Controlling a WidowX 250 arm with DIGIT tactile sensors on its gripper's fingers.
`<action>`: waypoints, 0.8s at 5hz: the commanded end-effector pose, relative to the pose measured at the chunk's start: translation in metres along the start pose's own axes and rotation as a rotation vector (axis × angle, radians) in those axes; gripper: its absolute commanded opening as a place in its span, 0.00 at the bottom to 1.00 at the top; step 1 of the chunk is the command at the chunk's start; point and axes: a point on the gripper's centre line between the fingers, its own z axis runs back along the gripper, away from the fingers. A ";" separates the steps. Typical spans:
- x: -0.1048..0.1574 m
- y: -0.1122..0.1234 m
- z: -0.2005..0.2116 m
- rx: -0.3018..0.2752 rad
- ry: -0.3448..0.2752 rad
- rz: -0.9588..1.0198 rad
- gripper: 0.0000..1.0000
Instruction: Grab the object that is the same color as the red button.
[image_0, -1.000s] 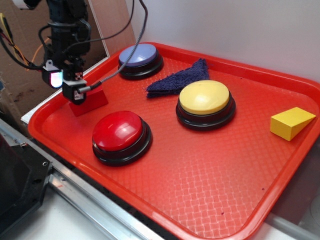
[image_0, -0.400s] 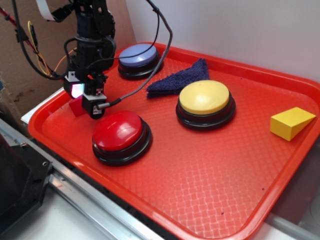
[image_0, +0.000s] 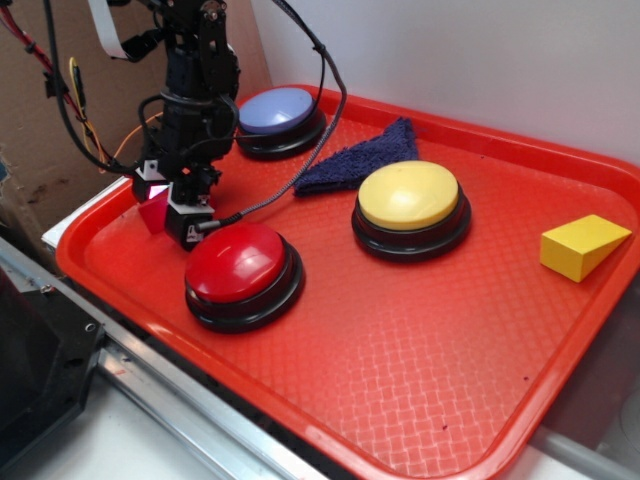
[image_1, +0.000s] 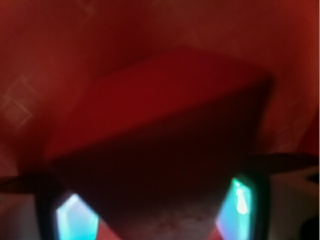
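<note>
- The red tray (image_0: 420, 400) carries everything, sitting at a slant with a white wall behind its far edge.
- Three big dome buttons on it: the red button (image_0: 240, 262) near the tray's left front edge, a yellow button (image_0: 410, 200) about mid-tray, and a lavender-blue button (image_0: 277, 112) up by the far left corner.
- A dark blue cloth (image_0: 360, 158) lies crumpled between the lavender-blue and yellow buttons.
- A yellow wedge block (image_0: 582, 246) sits by the right edge, well apart from the rest.
- My gripper (image_0: 172, 212) is down at the left edge, just beside the red button.
- The red wedge block (image_1: 165, 115) sits between my fingers (image_1: 75, 220), filling the wrist view; in the exterior view only a sliver (image_0: 153, 213) peeks out. Looks like I'm not pinching it yet, fingers still open with a gap on both sides.
</note>
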 end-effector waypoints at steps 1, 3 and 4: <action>-0.001 0.001 0.014 0.022 -0.104 0.022 0.00; -0.031 -0.014 0.078 0.000 -0.211 0.035 0.00; -0.049 -0.021 0.103 -0.027 -0.248 0.047 0.00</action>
